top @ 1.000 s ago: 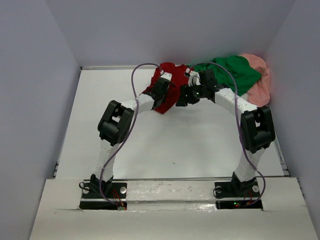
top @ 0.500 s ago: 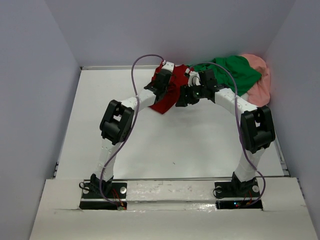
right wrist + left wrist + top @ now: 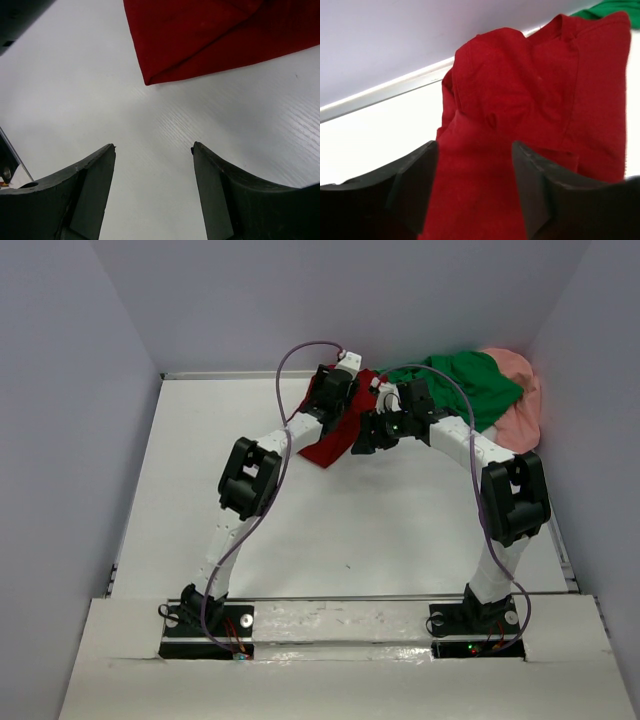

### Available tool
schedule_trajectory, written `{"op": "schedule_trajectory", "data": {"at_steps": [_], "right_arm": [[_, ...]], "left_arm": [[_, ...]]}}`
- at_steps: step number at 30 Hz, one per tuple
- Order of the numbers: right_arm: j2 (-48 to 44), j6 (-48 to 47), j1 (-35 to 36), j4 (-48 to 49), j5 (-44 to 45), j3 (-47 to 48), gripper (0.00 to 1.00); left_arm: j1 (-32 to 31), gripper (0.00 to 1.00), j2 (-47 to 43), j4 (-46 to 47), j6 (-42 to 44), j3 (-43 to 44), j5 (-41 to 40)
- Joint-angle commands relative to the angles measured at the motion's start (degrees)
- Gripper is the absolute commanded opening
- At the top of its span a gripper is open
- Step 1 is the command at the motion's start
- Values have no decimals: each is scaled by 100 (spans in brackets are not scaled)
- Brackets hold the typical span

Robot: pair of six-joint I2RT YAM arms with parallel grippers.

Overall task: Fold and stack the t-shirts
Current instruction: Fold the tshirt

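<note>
We see the left gripper (image 3: 473, 148) out at the far middle of the table (image 3: 340, 530), right over the dark red t-shirt (image 3: 520, 95). Its two fingers stand well apart and red cloth fills the gap behind them. No fold is pinched between the pads, so it is spread and has hold of nothing that we can make out.

The right gripper (image 3: 152, 148) sits just beside the left one, on the red shirt's right. Its fingers are also wide apart, with bare white table between them and nothing held. A pointed edge of the red shirt lies just past its fingertips.

The red shirt lies mostly spread, partly folded over, close to the back wall (image 3: 350, 300). In the top view both arms partly cover it. The bright green t-shirt (image 3: 470, 380) lies bunched to its right, and the two seem to touch — a green sliver shows at the red shirt's far edge in the left wrist view. The salmon pink t-shirt (image 3: 522, 405) is crumpled in the far right corner, partly under the green one.
</note>
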Motion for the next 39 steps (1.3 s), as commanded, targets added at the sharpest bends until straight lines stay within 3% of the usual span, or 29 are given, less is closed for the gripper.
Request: {"op": "schedule_trajectory", "data": {"at_steps": [1,2,3,9,12,13,18,25,34,39], "right_arm": [[-224,-22,-44,22,-101,58,69],[-232,-30,-44,22,-101,49,69],[-232,-31,-44,14,-110,41,69],[-84,-101,-44,22,-22,49,63],[118,-101,-44,22,-13,128,35],[163,-101,-44,14,13,163,0],[584,-171,-44,22,145,549,0],[1682,-57,272,-118,163,1602,0],[3018,347,633,-119,-337,3221,0],[3107,576,808,365,-856,3643,0]], "left_arm": [[-58,80,255,441,265,467,-160],[-58,92,308,468,283,502,-213],[-58,98,395,572,335,520,-266],[-15,99,12,722,407,214,-583],[82,99,-690,688,231,-366,-609],[108,99,-911,722,213,-559,-653],[389,99,-2456,653,-103,-1772,-610],[645,99,-3855,1011,-130,-3432,-767],[689,99,-4112,951,-595,-4111,-574],[689,99,-4113,969,-780,-4217,-416]]}}
